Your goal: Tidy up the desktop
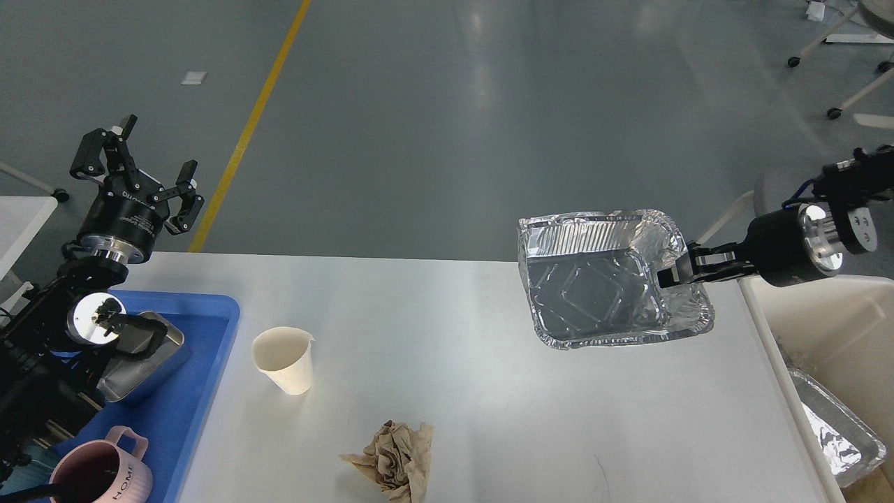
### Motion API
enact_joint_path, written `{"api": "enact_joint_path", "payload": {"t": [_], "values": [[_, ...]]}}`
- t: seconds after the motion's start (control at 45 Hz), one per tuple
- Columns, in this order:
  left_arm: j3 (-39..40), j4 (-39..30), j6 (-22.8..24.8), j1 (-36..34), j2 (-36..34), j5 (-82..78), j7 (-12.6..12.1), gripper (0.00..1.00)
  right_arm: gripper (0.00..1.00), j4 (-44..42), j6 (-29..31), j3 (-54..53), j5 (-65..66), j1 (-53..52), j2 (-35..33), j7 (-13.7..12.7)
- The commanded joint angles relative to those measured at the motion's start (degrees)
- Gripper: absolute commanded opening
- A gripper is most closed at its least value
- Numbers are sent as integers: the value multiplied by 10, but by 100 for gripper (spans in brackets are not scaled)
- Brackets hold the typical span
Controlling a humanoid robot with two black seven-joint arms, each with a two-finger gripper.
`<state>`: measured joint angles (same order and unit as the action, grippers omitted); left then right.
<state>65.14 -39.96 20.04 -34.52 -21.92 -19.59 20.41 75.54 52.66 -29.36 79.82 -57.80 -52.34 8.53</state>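
Observation:
The white desktop [475, 377] fills the lower middle of the head view. My right gripper [670, 274] is shut on the right rim of a crumpled foil tray [594, 286] and holds it tilted above the desktop's far right part. A white paper cup [285, 360] stands upright left of centre. A crumpled brown paper ball [392, 461] lies near the front edge. My left gripper [143, 171] is open and empty, raised above the far left corner, away from all objects.
A blue plastic tray [209, 363] at the left holds a steel container [143, 360] and a pink mug [105, 471]. A cream bin [824, 335] stands past the right edge with another foil tray [834, 433] inside.

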Motion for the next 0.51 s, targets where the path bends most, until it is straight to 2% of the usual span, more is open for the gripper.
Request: {"api": "enact_joint_path", "payload": {"t": [0.0,0.2,0.333,0.355,0.422,0.489], "values": [[-19,0,-6,2,-28,-34,-2,97,0,6,11,4,-2,-13,43,-21],[-75,0,-5,4,-70,-40,-1,96,0,-26,12,27,-1,-40,138,-50],[-106,0,-7,-1,-89,-56,7,93,0,-48,12,44,0,-53,173,-52],[-110,0,-8,3,-111,-77,7,89,0,-56,12,48,0,-56,193,-53],[-117,-2,-19,3,-131,-107,9,88,0,-57,12,49,2,-56,204,-53],[-104,-4,-38,4,-139,-117,35,89,0,-63,12,55,3,-56,210,-53]]}}
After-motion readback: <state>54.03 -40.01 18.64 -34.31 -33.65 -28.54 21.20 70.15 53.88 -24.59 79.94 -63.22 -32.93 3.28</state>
